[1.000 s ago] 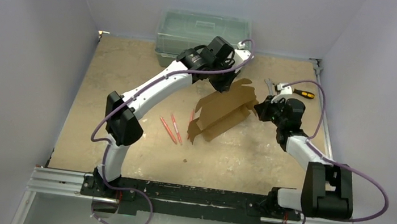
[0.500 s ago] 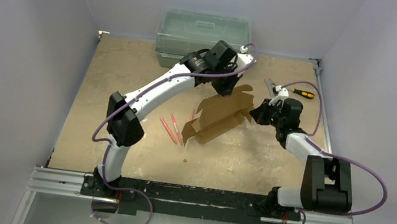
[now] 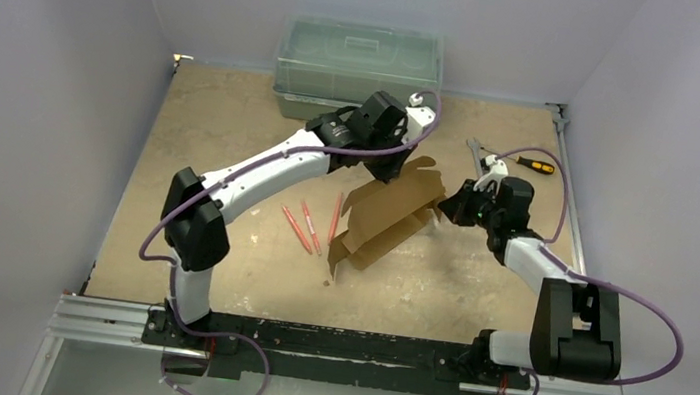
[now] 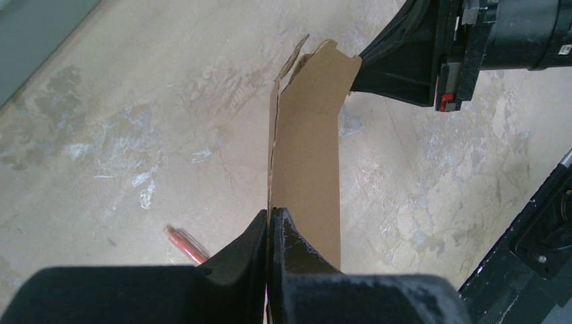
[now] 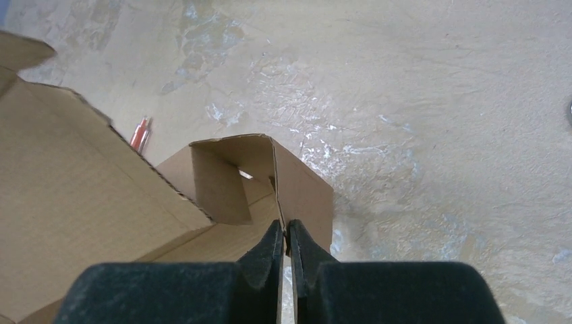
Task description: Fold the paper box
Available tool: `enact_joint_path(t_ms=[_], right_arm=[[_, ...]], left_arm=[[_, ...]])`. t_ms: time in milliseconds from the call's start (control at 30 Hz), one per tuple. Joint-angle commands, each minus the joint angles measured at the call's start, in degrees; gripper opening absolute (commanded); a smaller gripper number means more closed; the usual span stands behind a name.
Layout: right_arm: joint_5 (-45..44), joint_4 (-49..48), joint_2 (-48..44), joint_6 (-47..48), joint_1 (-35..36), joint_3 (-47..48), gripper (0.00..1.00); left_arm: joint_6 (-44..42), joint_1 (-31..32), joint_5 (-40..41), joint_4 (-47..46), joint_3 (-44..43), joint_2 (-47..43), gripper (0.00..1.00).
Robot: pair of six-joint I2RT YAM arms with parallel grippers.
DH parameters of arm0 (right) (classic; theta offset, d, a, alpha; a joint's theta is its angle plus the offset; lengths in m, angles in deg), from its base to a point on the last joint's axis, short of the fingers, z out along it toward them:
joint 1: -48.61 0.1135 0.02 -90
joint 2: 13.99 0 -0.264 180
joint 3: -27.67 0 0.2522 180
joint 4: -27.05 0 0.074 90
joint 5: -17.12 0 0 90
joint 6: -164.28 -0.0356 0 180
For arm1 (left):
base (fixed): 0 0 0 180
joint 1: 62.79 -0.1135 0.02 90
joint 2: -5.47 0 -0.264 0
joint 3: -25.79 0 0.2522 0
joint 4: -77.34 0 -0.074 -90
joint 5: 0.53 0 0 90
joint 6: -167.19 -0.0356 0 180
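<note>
While the red pens (image 3: 302,227) lie on the table (image 3: 202,139) off to the left and the green bin (image 3: 358,58) stands at the far wall, the paper box (image 3: 386,214) hangs tilted near the middle, between my two arms. Its lower, open end is toward the pens and its higher end is toward the right. My left pincer (image 4: 269,219) is pressed tight on the edge of a long brown panel along the box's far side, with no gap between the fingers. At the box's right end, my right pincer (image 5: 286,231) stands a narrow slit apart. The folded corner of an end flap runs into that slit, but I cannot tell whether the pads press it. Further right, a screwdriver (image 3: 534,165) lies near the table's edge.
</note>
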Motion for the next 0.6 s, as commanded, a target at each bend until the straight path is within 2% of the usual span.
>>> enact_joint_path(t_ms=[0,400,567], right_arm=[[1.7,0.8,-1.3,1.1,0.1,3.1,0.06],[3.9,8.6,-3.8,4.5,1.6,4.9,0.05],[5.0,8.4,-2.6,0.9,3.4,4.1,0.06]], left_arm=[[2.2,0.5,3.0,-6.4,4.1,-5.8,0.0],[4.3,0.6,5.5,-10.7,8.7,-7.5,0.0],[4.9,0.5,6.0,-12.2,8.9,-7.3,0.0]])
